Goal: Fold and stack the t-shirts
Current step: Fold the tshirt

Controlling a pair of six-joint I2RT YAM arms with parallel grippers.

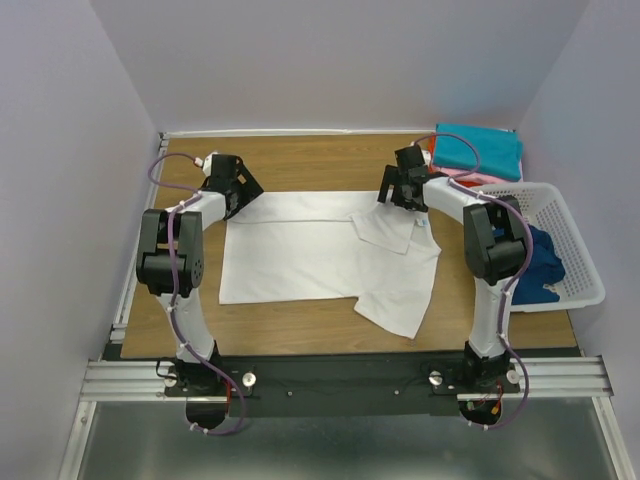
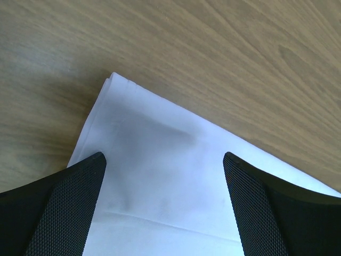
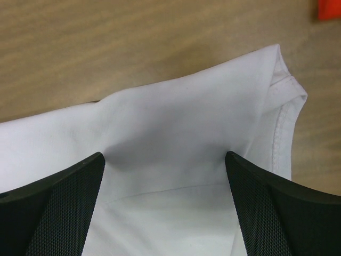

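A large white t-shirt [image 1: 320,255] lies spread on the wooden table, its sleeves partly folded in. My left gripper [image 1: 243,190] is open over the shirt's far left corner [image 2: 160,160], a finger on either side of the cloth. My right gripper [image 1: 397,190] is open over the far right edge, near a hemmed sleeve [image 3: 282,106]; the white cloth [image 3: 176,133] bulges between its fingers. A dark blue shirt [image 1: 540,262] lies in the basket. A teal shirt [image 1: 482,150] lies folded at the far right corner, over an orange one [image 1: 437,152].
A white lattice laundry basket [image 1: 575,240] stands at the right edge of the table. The folded pile sits behind it. Grey walls close in the table on three sides. A bit of orange [image 3: 326,9] shows in the right wrist view's top corner.
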